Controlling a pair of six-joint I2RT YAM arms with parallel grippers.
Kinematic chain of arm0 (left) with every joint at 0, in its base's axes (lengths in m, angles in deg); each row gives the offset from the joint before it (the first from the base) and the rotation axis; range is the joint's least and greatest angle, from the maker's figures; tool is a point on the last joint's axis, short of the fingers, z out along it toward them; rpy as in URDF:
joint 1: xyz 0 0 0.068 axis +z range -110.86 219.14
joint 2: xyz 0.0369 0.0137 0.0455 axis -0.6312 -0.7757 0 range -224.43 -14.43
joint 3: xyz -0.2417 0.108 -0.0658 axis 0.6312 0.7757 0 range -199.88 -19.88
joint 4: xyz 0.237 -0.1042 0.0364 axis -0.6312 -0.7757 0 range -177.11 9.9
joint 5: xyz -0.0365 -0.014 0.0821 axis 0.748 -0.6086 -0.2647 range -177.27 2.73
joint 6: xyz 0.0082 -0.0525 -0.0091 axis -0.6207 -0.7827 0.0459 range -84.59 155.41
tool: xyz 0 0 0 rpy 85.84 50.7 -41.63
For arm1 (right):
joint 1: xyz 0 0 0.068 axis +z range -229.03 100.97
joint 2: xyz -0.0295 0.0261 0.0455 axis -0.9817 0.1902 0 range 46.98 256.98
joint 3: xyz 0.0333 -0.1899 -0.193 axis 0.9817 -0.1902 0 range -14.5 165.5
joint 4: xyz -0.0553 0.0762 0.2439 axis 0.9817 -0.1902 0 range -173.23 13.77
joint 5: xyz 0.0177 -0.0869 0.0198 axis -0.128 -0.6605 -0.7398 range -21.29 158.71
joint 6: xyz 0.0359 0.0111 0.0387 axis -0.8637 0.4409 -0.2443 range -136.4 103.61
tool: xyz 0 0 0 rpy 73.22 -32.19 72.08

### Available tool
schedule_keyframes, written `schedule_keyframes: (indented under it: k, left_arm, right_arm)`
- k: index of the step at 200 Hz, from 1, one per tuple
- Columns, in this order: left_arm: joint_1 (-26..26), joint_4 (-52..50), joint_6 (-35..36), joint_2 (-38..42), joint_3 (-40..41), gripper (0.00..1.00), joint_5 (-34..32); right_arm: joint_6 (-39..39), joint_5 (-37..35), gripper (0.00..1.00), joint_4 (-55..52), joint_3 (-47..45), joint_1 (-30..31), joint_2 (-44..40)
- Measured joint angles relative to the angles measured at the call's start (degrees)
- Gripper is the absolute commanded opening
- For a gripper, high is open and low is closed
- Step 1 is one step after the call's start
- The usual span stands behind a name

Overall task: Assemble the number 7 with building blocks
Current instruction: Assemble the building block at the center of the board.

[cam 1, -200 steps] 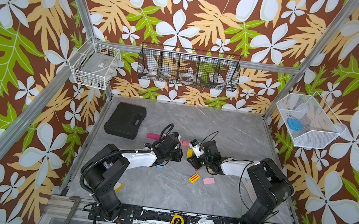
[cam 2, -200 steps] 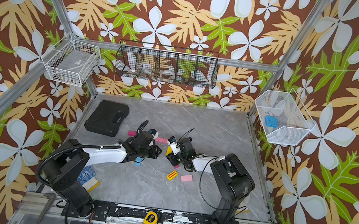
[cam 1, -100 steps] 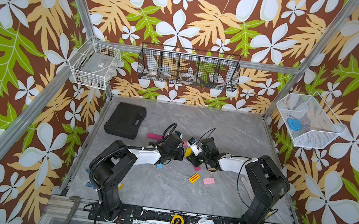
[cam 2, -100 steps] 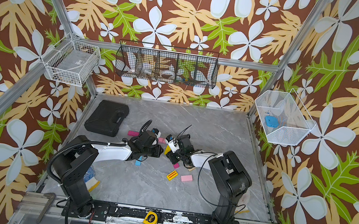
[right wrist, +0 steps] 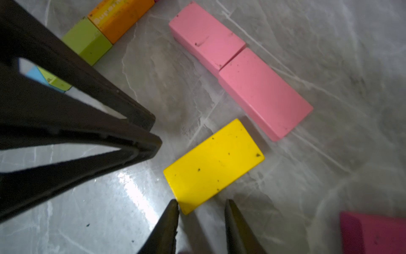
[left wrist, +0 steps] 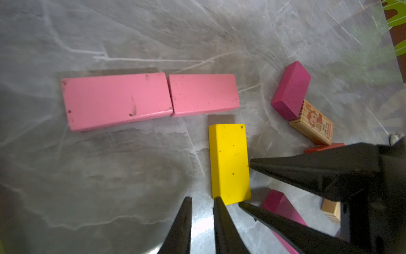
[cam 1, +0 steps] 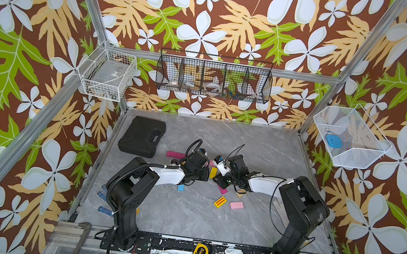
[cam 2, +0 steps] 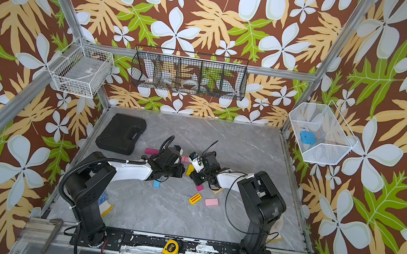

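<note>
Two pink blocks (left wrist: 116,101) (left wrist: 203,94) lie end to end in a row. A yellow block (left wrist: 229,162) lies flat, crosswise below one end of that row, and shows in a top view (cam 1: 213,173). My left gripper (left wrist: 202,198) is slightly open and empty, one tip touching the yellow block's near end. My right gripper (right wrist: 201,201) is open, with a corner of the yellow block (right wrist: 214,165) just between its tips. Both grippers meet tip to tip at this block (cam 2: 189,170).
Loose blocks lie around: magenta (cam 1: 175,154), blue (cam 1: 180,187), striped yellow (cam 1: 220,202), pink (cam 1: 236,205), a monkey-printed wood one (left wrist: 314,125), green (right wrist: 87,41), orange (right wrist: 120,15). A black case (cam 1: 142,136) sits back left; a tape measure (cam 1: 200,251) is on the front rail.
Both arms have reached further in toward the yellow block, and their tips have come closer together. Both grippers have narrowed a little.
</note>
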Motion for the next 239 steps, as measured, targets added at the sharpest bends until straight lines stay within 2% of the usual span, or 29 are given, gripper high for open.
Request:
schedule_keyframes:
  k: [108, 158, 239]
  left_arm:
    - [-0.02, -0.42, 0.02, -0.02, 0.13, 0.21, 0.00]
    - [-0.02, -0.76, 0.02, 1.11, 0.87, 0.21, 0.00]
    - [-0.02, -0.02, 1.38, 5.97, 3.91, 0.30, -0.17]
  right_arm:
    - [-1.90, -2.38, 0.37, -1.31, 0.79, -0.72, 0.00]
    - [-2.14, -1.20, 0.42, -3.93, -1.09, -0.76, -3.56]
    - [-6.88, -0.37, 0.49, -7.21, -4.90, -0.76, -8.31]
